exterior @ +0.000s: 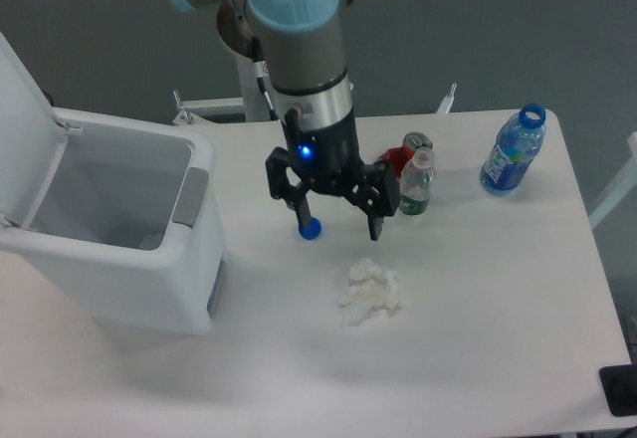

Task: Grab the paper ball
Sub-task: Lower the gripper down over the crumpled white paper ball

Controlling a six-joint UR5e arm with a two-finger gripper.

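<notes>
So the paper ball (369, 292) is just sitting on the white worktop (478, 299), a lumpy white wad, and I'll use it as the reference for everything else. The tool (338, 221) hangs above and slightly left of it, not touching it. Its two black fingers are spread wide apart with nothing between them, so it's got hold of nothing. There's a small blue light glowing on the tool's body.

A little blue bottle cap (310, 228) lies on the worktop up and to the left of the paper ball, right by the tool's left-hand fingertip as the camera sees it. Whether they actually touch, I can't tell.

Up and to the right of the ball there's a small clear bottle (416, 187) standing upright, with a red can (408, 149) right behind it. Farther right of those is a bigger blue water bottle (513, 151) with its cap on.

Well off to the left of the ball sits a white bin (129, 249) with its lid flipped open.
</notes>
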